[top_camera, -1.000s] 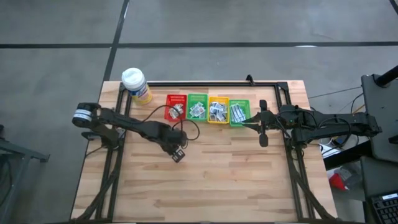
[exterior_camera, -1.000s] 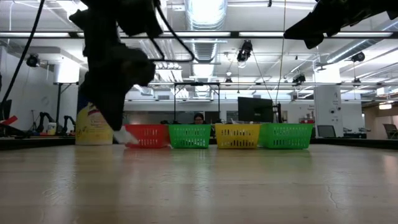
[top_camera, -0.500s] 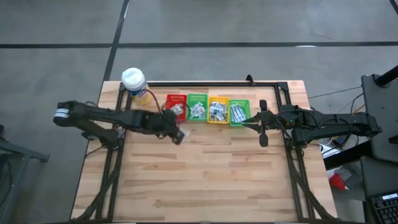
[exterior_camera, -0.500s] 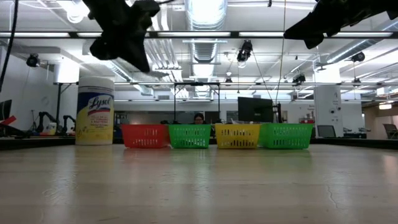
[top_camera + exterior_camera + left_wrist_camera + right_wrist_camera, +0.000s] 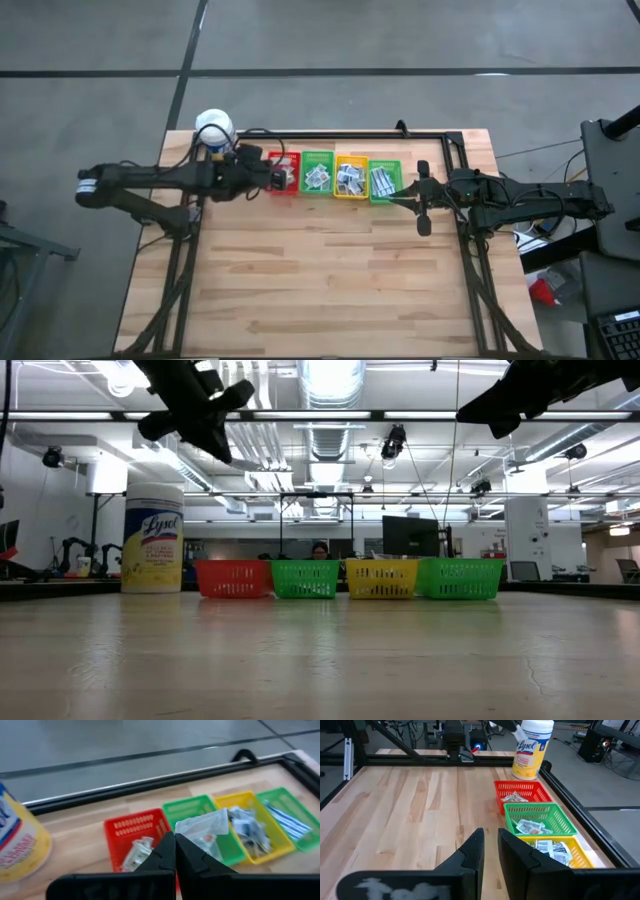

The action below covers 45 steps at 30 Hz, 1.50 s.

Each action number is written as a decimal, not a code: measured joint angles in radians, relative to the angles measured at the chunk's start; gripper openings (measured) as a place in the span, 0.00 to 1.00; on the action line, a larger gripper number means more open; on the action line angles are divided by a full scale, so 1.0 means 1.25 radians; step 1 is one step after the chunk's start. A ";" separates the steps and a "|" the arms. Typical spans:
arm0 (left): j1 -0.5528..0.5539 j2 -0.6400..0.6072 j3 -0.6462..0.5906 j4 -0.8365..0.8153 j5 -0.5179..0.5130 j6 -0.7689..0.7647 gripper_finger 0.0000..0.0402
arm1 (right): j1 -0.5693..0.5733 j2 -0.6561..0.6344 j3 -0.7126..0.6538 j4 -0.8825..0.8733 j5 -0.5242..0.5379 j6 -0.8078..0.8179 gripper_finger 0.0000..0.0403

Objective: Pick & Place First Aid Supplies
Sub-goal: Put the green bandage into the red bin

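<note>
Four small baskets stand in a row near the table's far edge: red [image 5: 285, 160], green [image 5: 318, 160], yellow [image 5: 350, 163] and green [image 5: 386, 168]. Each holds white first aid packets, such as one in the red basket [image 5: 136, 854]. My left gripper [image 5: 272, 172] hangs high over the red basket's left end, shut on one pale packet [image 5: 202, 831]. My right gripper [image 5: 490, 845] waits open, with a narrow gap and nothing in it, beside the right green basket [image 5: 540, 822]. My left gripper pinches the packet by one edge [image 5: 184, 836] between its two fingertips. The fingers come from the table's left, slanting down toward the baskets. The packet sticks out beyond the fingertips, lifted clear above the baskets.
A yellow wipes bottle with a white cap [image 5: 214, 128] stands at the far left, just beyond my left arm. A black frame rail [image 5: 340, 134] runs along the far edge behind the baskets. The bare wooden tabletop [image 5: 330, 280] stretches toward the near edge.
My left gripper has risen from the tabletop and gone toward the far edge, to above the red basket. It has tipped from pointing down to slanting. The packet went up with it, lifted clear of the table.
</note>
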 joint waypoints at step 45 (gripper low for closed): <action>0.168 0.413 -0.003 0.041 0.133 -0.097 0.04 | 0.000 0.000 0.000 0.000 0.000 -0.001 0.13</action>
